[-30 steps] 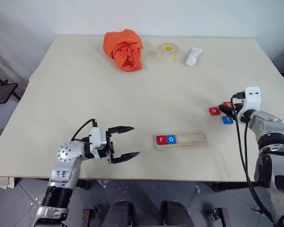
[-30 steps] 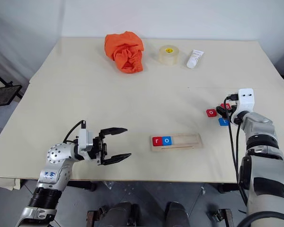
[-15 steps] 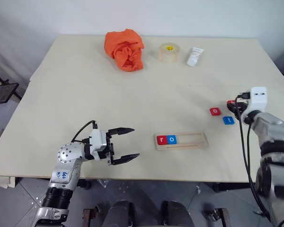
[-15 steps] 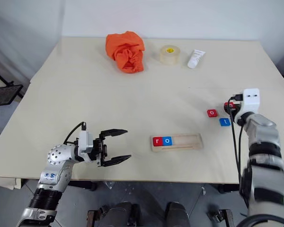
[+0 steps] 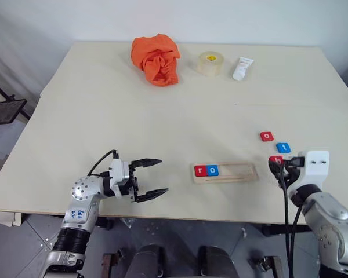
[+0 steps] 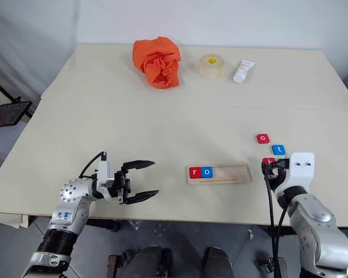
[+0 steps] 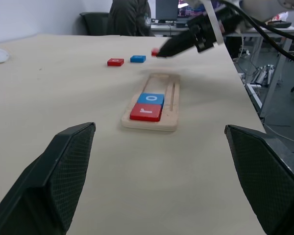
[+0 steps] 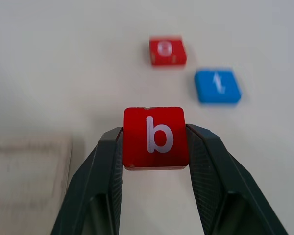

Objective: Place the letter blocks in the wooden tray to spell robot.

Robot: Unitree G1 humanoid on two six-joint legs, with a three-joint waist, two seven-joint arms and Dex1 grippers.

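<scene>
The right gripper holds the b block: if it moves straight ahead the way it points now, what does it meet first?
Probably the blue t block, with the red o block just beyond; depth is unclear. The right gripper grips the red b block.

table (image 5: 133, 121): matt, smooth pale board | wooden tray (image 5: 238, 173): pale unfinished wood | letter blocks (image 8: 156, 137): smooth red and blue, faint sheen – likely plastic | orange cloth (image 5: 157, 59): soft, crumpled fabric; tape roll (image 5: 210, 63): glossy, translucent | fingers (image 7: 63, 166): black – textured pads

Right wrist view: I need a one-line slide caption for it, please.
Right gripper grips the red b block above the table, with the red o block and blue t block lying beyond.
</scene>
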